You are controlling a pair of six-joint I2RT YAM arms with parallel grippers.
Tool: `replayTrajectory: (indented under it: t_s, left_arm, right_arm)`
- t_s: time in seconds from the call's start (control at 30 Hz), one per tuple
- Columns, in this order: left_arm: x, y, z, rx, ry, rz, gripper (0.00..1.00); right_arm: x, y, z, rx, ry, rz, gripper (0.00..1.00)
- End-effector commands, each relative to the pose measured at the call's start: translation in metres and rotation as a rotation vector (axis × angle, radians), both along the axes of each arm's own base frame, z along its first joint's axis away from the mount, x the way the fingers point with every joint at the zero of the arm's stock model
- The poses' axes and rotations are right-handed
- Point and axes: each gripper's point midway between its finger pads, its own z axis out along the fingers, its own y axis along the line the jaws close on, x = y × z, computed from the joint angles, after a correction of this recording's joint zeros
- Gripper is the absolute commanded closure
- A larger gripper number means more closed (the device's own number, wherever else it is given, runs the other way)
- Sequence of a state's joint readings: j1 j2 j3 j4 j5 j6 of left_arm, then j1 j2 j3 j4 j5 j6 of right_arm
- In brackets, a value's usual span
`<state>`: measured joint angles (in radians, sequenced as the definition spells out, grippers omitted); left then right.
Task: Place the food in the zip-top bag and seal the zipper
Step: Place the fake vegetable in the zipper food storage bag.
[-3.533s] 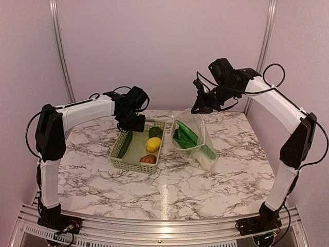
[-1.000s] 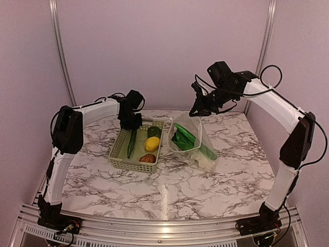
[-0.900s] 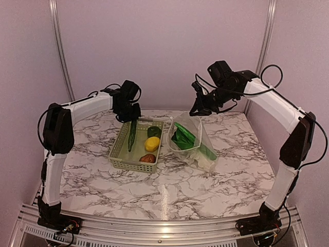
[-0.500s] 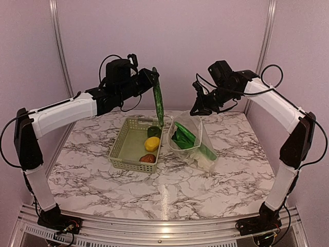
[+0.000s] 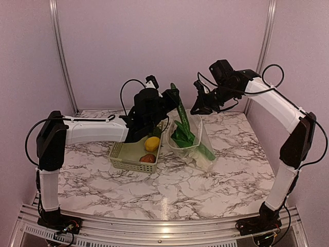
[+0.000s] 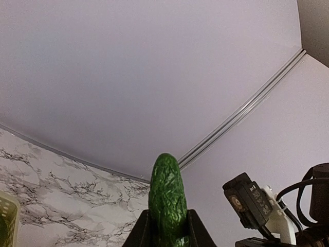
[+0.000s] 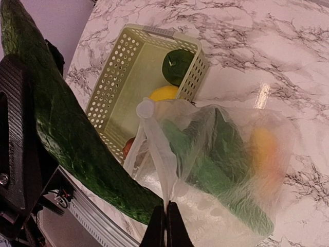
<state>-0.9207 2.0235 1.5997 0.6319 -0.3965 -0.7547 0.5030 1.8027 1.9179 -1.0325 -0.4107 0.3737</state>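
My left gripper (image 5: 174, 99) is shut on a long dark green cucumber (image 5: 181, 112), which slants down toward the mouth of the zip-top bag (image 5: 194, 138). In the left wrist view the cucumber (image 6: 167, 198) stands up between the fingers of the left gripper (image 6: 167, 234). My right gripper (image 7: 165, 222) is shut on the bag's mouth edge (image 7: 158, 146) and holds it up. Green vegetables (image 7: 216, 149) and an orange-yellow fruit (image 7: 264, 149) lie inside the bag (image 7: 241, 206). The cucumber (image 7: 56, 128) is held over the left part of the bag's opening.
A pale green lattice basket (image 5: 121, 154) stands left of the bag. It holds a yellow fruit (image 5: 151, 144), a brown round piece (image 5: 148, 158) and a dark green round vegetable (image 7: 178, 63). The marble table (image 5: 169, 190) ends at a metal rail in front.
My left arm has lifted the cucumber out of the basket and swung it right, over to the bag's mouth. The right gripper has kept its hold on the bag edge.
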Motion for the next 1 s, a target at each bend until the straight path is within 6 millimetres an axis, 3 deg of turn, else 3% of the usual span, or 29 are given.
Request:
replayTrajectory:
  t_s: [0.0, 0.1, 0.2, 0.4, 0.57, 0.67, 0.7, 0.83, 0.97]
  left_arm:
    - [-0.002, -0.003, -0.020, -0.094, 0.059, 0.081, 1.00]
    - [-0.008, -0.017, -0.054, -0.152, 0.163, 0.044, 0.97]
    - [-0.018, -0.024, -0.080, -0.178, 0.248, 0.008, 0.78]
    - [-0.016, -0.006, -0.058, -0.057, 0.247, 0.069, 0.38]
    - [-0.005, -0.001, -0.021, -0.001, 0.199, 0.050, 0.23]
    - [0.003, 0.015, -0.001, 0.026, 0.169, 0.045, 0.18]
    - [0.004, 0.021, 0.003, 0.040, 0.167, 0.044, 0.04]
    - [0.005, 0.030, -0.002, 0.155, 0.186, -0.047, 0.01]
    - [-0.015, 0.026, -0.024, 0.307, 0.211, -0.219, 0.01]
  right_arm:
    - [0.005, -0.001, 0.017, 0.033, -0.025, -0.010, 1.00]
    - [0.006, -0.004, 0.014, 0.030, -0.018, -0.014, 1.00]
    - [0.005, -0.003, 0.015, 0.039, -0.016, -0.005, 1.00]
    - [0.006, -0.003, 0.016, 0.043, -0.022, 0.008, 1.00]
    - [0.006, -0.007, 0.016, 0.041, -0.027, 0.005, 1.00]
    - [0.005, -0.009, 0.015, 0.038, -0.031, 0.001, 1.00]
    - [0.005, -0.009, 0.015, 0.040, -0.030, 0.000, 1.00]
    - [0.004, -0.009, 0.011, 0.049, -0.026, -0.003, 1.00]
    - [0.006, -0.008, 0.013, 0.059, -0.036, -0.007, 1.00]
